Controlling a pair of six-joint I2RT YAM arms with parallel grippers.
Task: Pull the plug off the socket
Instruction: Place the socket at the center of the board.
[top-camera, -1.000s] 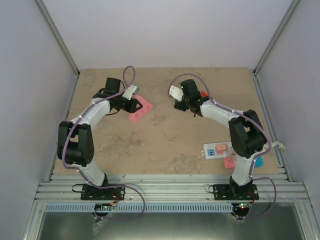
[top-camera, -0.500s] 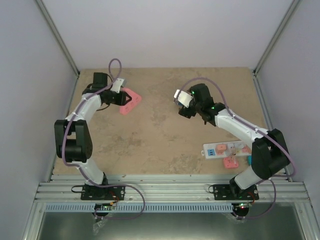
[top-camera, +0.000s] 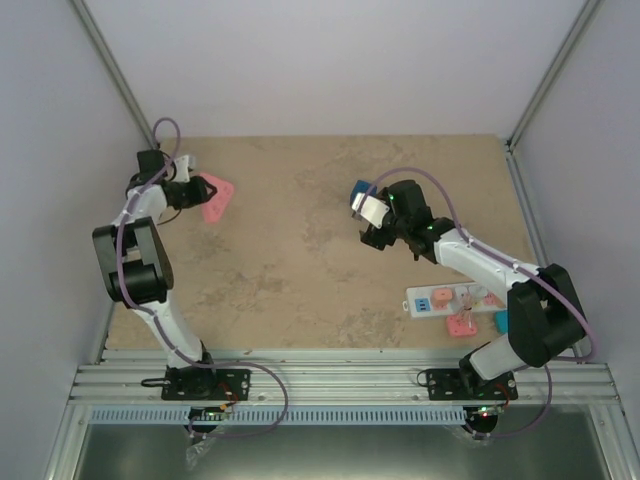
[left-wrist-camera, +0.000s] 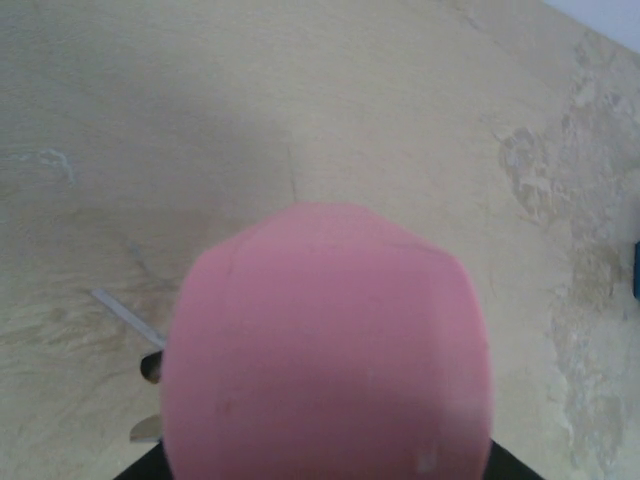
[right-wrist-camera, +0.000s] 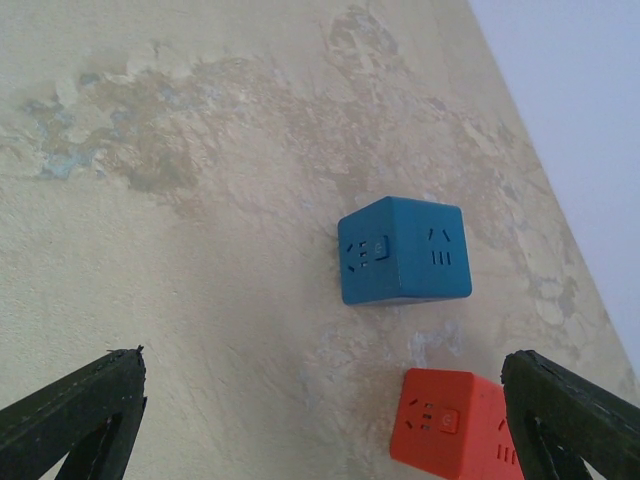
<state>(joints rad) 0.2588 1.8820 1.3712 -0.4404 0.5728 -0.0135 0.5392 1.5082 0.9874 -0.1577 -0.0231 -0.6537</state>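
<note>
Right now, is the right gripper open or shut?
Open. The right gripper has its fingers spread wide in the wrist view, nothing held between them.

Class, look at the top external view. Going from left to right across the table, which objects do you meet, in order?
Left to right: pink triangular block → blue cube → white power strip.
</note>
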